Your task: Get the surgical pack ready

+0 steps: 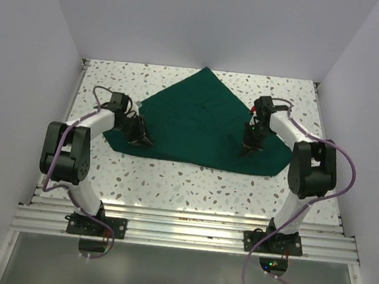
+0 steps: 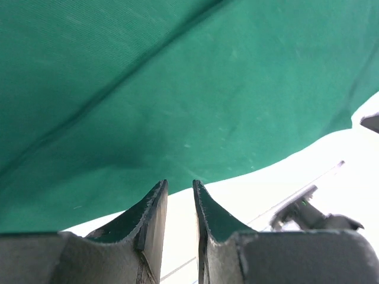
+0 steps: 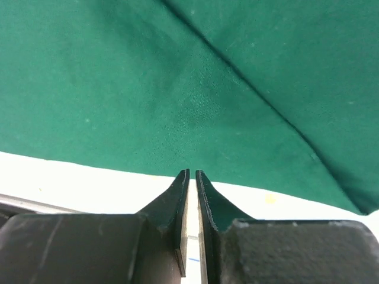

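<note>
The surgical pack shows only as a dark green cloth drape [image 1: 201, 126] lying flat on the speckled table [image 1: 172, 180], with one corner pointing to the far wall and fold creases across it. No tray, instruments or gauze show. My left gripper [image 1: 144, 140] hangs over the drape's near left edge. In the left wrist view its jaws [image 2: 180, 184] stand a little apart with nothing between them, the drape [image 2: 177, 89] just beyond the tips. My right gripper [image 1: 248, 149] sits over the near right edge. Its jaws [image 3: 192, 173] show a narrow empty slit, the cloth [image 3: 177, 89] ahead.
White walls close in the table on the left, right and far sides. A metal rail [image 1: 181, 225] carrying both arm bases runs along the near edge. Bare speckled tabletop lies between the drape and the rail.
</note>
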`<state>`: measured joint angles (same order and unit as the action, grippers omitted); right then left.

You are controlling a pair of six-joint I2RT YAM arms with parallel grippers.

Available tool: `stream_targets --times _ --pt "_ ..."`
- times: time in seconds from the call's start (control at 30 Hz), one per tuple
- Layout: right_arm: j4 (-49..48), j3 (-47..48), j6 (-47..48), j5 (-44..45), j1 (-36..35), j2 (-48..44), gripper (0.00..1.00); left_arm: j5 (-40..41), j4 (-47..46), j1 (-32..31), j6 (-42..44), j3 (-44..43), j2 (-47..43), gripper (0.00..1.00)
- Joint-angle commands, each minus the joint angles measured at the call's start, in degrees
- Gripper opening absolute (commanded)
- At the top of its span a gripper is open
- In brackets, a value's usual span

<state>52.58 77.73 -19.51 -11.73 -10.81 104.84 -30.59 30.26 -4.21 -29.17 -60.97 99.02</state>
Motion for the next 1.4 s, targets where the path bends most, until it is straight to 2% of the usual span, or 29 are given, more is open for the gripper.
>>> stream_targets --times 0.0,0.1,0.33,0.5,0.57,0.7,0.8,0.93,1.23,1.37 --pt "-2.91 -2.4 -1.67 -4.27 0.79 2.73 0.11 -6.57 -4.42 -0.54 -3.44 1.99 1.52 0.27" --pt "-4.23 -3.55 -0.97 -2.34 0.96 4.84 0.1 -8.78 -6.09 -0.54 -3.53 3.57 4.68 0.26" --pt "-5.12 -4.44 0.17 -0.76 1.23 9.06 0.08 -4.57 -3.9 1.64 -0.28 4.28 9.34 0.25" --pt "-0.91 -1.71 1.4 8.19 1.23 9.34 0.06 0.86 -0.22 7.98 1.48 4.47 5.84 0.25" --pt "-0.55 -1.27 1.75 8.39 1.32 8.46 0.07 2.19 1.81 8.6 3.41 2.88 4.08 0.26" --pt "-0.37 -0.22 1.67 4.79 1.23 7.4 0.07 -1.74 1.21 7.55 1.05 1.91 0.04 0.28" --pt "-0.19 0.49 1.67 2.94 1.23 7.66 0.07 -2.28 0.07 1.69 -3.16 0.42 -1.81 0.29" --pt "-0.28 0.84 2.1 2.41 1.23 8.28 0.07 -3.77 -4.59 -1.76 -7.47 1.46 -2.61 0.26" --pt "-1.07 0.66 2.02 2.23 1.23 8.1 0.07 -3.43 -9.52 0.25 -7.31 6.3 6.26 0.2" --pt "-1.25 0.23 2.02 2.93 1.23 8.1 0.07 -1.77 -7.51 2.88 -4.68 5.34 6.8 0.2"
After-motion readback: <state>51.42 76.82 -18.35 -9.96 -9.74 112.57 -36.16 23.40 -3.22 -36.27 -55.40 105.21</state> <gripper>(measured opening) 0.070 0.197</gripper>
